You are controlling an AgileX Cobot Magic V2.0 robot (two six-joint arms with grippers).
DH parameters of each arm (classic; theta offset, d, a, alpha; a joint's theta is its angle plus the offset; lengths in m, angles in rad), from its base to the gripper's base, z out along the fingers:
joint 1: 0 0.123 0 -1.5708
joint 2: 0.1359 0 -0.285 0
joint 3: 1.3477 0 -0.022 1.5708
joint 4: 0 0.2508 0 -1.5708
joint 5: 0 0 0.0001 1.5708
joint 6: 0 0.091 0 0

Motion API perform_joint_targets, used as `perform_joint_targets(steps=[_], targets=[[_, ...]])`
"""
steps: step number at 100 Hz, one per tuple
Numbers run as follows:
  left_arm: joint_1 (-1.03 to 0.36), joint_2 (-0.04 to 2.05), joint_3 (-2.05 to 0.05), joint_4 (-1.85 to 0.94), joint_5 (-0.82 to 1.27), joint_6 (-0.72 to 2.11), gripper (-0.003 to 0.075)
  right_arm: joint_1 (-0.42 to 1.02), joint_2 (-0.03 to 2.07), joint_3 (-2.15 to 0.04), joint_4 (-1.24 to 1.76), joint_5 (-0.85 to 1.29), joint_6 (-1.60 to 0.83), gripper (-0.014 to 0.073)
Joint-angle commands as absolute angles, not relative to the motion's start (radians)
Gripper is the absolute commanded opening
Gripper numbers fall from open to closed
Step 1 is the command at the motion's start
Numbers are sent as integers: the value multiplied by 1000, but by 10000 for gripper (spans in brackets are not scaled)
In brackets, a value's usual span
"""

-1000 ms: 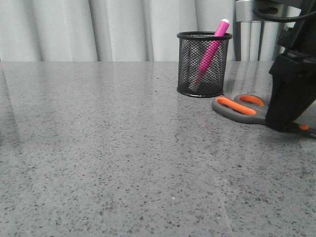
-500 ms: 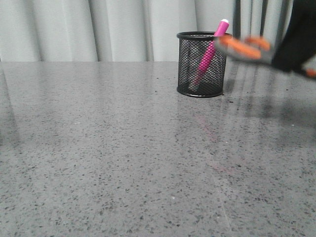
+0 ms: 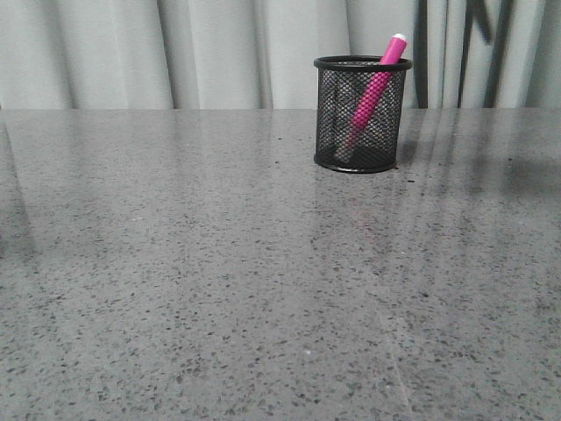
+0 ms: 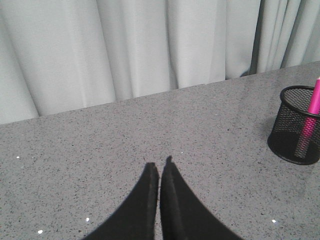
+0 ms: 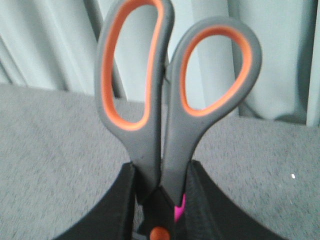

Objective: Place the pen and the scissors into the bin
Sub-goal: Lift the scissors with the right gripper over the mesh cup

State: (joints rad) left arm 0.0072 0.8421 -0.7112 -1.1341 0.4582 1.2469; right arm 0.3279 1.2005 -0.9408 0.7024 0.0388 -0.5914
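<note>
The bin (image 3: 361, 114), a black wire-mesh cup, stands on the grey table at the back right. The pink pen (image 3: 375, 89) leans inside it, white end above the rim. Both show in the left wrist view, bin (image 4: 290, 131) and pen (image 4: 309, 120). My right gripper (image 5: 161, 172) is shut on the scissors (image 5: 170, 115), gripping just below the grey, orange-lined loops, which point up toward the curtain; a sliver of pink shows below between the fingers. The right gripper is out of the front view. My left gripper (image 4: 159, 167) is shut and empty above the table, left of the bin.
A pale curtain (image 3: 219, 53) hangs behind the table's far edge. The speckled grey tabletop (image 3: 219, 289) stretches wide in front of and left of the bin.
My right gripper has lifted the scissors off the table beside the bin and risen up out of the front view. The bin and pen have not moved.
</note>
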Motion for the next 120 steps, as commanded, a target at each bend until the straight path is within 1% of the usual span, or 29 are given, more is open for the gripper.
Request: perform_joint_targets(steps=[1, 15, 36, 60, 82, 120], targets=[[11, 833, -738, -1178, 432, 1236, -19, 374, 1229, -989, 720, -178, -599, -76], [11, 833, -738, -1178, 432, 1236, -19, 425, 1318, -1051, 697, -296, -599, -76], [11, 833, -738, -1178, 430, 1236, -19, 432, 1449, -1145, 697, -341, -599, -76], [11, 835, -738, -1178, 426, 1247, -19, 434, 1541, -1160, 697, -332, -591, -76], [11, 835, -738, -1178, 426, 1247, -19, 434, 1574, -1153, 697, -351, -582, -76], [11, 835, -738, -1178, 426, 1247, -19, 434, 1575, -1063, 697, -418, -546, -76]])
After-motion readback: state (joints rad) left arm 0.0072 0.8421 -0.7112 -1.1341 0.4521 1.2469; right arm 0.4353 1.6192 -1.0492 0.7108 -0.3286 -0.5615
